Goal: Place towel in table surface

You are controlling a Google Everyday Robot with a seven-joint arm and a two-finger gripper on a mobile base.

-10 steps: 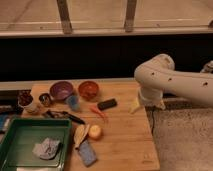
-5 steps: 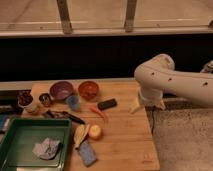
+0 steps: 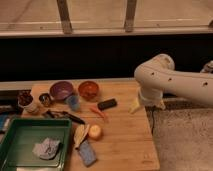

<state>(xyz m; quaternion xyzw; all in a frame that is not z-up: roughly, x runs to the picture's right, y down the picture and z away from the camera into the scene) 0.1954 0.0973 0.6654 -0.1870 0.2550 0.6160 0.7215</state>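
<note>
The towel point(image 3: 47, 148) is a crumpled grey-blue cloth lying in the green tray point(image 3: 20, 135) at the front left of the wooden table point(image 3: 125, 135). My gripper point(image 3: 148, 105) hangs from the white arm point(image 3: 170, 80) over the table's right edge, far to the right of the towel. Its two yellowish fingertips point(image 3: 134, 106) stand apart and hold nothing.
On the table stand a purple bowl point(image 3: 61, 90), an orange bowl point(image 3: 88, 90), a blue cup point(image 3: 73, 102), a black block point(image 3: 107, 104), a red utensil point(image 3: 98, 112), a banana point(image 3: 80, 134), an orange fruit point(image 3: 94, 131) and a blue sponge point(image 3: 87, 152). A dark wall runs behind.
</note>
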